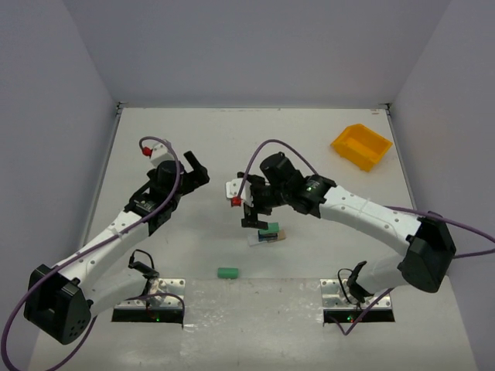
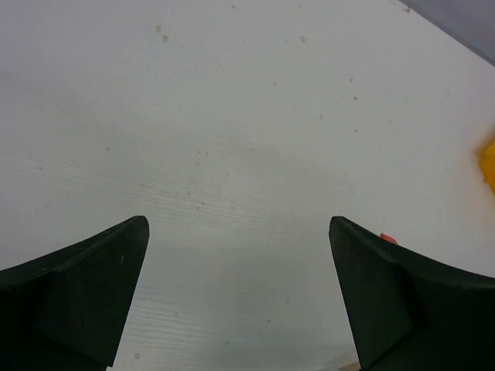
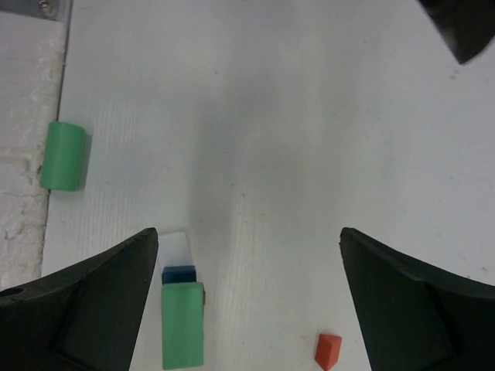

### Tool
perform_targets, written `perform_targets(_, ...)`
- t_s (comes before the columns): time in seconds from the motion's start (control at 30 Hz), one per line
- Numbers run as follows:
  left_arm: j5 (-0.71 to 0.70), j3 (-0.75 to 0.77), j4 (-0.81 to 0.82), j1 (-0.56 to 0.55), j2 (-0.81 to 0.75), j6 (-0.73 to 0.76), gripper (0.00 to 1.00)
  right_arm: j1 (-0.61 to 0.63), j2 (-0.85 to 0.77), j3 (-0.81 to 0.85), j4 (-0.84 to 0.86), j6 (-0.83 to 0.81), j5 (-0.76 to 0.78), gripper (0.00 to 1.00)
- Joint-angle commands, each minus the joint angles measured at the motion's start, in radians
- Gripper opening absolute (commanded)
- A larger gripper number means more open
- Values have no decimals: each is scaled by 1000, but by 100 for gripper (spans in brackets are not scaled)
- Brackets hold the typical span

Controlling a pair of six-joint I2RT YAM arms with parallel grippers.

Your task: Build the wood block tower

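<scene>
**Top view.**
- Left gripper (image 1: 196,166): held over the bare table (image 1: 178,131), well apart from every block. Its spread cannot be read from this angle.
- Right gripper (image 1: 251,216): pointed down, with the tower (image 1: 267,233) well below its fingertips.
- Loose green piece (image 1: 227,273): lies apart from the tower, back toward the arm bases.
- Yellow bin (image 1: 373,154): far beyond the right gripper, and not part of the build.

**Left wrist view.**
- The fingers are spread wide with nothing between them, only table.
- A red speck (image 2: 388,238) peeks from behind one finger (too little shows to say what it is).

**Right wrist view.**
- The fingers are spread wide and hold nothing.
- The tower shows just inside one finger. It is a green block (image 3: 183,325) lying on a blue block (image 3: 179,273), with a pale plank (image 3: 176,241) underneath.
- Red piece (image 3: 328,350): lies between the fingers, nearer the opposite one and apart from the tower.
- The loose green piece lies outside and ahead of the tower-side finger.

**Hazards (judgement).**
- The tower is only partly built, with at least two pieces unplaced.
- The finger nearest the tower is still well above it. Once lowered, closing, or drifting sideways while reaching for the red piece, could clip the green block and slide it off the blue one, or shift the plank.
- The red piece is small, so an off-centre pinch could squirt it out.
- The loose green piece looks rounded and may roll if nudged.
</scene>
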Motion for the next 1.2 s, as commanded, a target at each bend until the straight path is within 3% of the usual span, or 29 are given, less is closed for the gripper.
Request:
perform_targets(0.0,-109,-16,-16,-1,-19,-70,100,142,13,-40,55,-39,88,99)
perform_targets(0.27,-276,3,-144,1,-15,-191,100,272,81,-115,90,27,76,99)
perform_targets(0.9,-240,-37,-137,1,-49,-188,100,400,297,-138,254,225,168,98)
perform_targets(1.17,-219,-36,-138,1,-39,-184,100,402,347,-141,299,239,239,83)
